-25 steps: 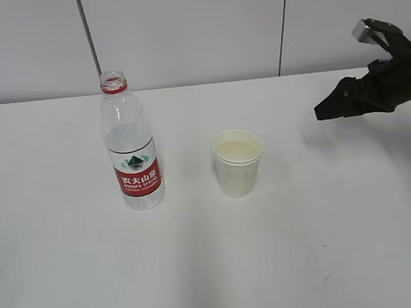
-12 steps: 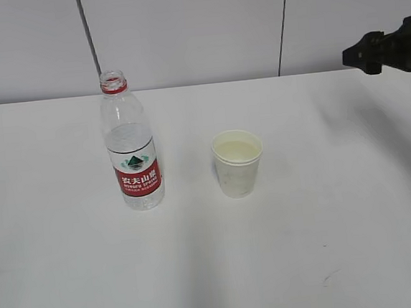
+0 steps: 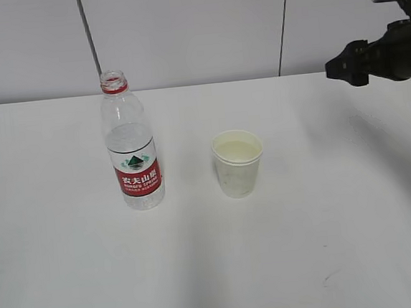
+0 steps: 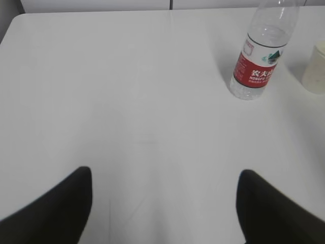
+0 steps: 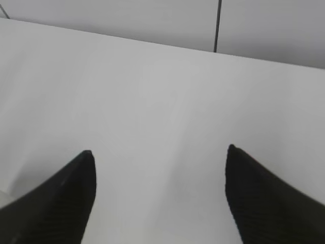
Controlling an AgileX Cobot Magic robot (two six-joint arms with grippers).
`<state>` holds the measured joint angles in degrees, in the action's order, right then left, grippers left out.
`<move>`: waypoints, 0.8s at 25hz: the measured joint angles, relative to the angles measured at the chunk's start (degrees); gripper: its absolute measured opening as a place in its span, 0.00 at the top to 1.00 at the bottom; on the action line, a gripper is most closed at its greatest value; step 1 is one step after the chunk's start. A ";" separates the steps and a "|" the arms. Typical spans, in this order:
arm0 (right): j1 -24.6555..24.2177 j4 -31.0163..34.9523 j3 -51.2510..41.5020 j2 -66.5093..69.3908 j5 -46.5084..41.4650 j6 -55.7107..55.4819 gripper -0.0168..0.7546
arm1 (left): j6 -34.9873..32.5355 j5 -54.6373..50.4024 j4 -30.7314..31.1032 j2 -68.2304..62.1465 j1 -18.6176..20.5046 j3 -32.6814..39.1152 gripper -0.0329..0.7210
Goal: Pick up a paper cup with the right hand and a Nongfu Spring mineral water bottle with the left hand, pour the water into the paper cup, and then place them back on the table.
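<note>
The Nongfu Spring bottle (image 3: 131,146) stands upright and uncapped on the white table (image 3: 201,270), left of centre; it also shows in the left wrist view (image 4: 259,56) at the upper right. The paper cup (image 3: 238,163) stands upright to its right, with pale liquid inside; its edge shows in the left wrist view (image 4: 316,68). My right gripper (image 3: 338,67) is open and empty, raised at the far right, well away from the cup. In the right wrist view the right gripper (image 5: 160,170) is over bare table. My left gripper (image 4: 165,195) is open and empty, out of the exterior view.
A grey panelled wall (image 3: 180,26) with dark vertical seams runs behind the table's back edge. A small dark scuff mark (image 3: 330,277) lies on the table at the front right.
My right arm rose from low over the table at right to high at the right edge, then shifted slightly left. The bottle and cup have not moved.
</note>
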<state>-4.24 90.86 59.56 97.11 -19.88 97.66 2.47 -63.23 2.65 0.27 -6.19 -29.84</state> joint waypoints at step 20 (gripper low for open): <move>0.89 -69.53 -0.22 -15.81 -19.18 -67.52 0.22 | 0.00 0.00 0.00 -0.05 0.00 0.00 0.28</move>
<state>-3.36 21.33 59.34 81.31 -39.07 30.13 2.47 -63.23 2.65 0.22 -6.19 -29.84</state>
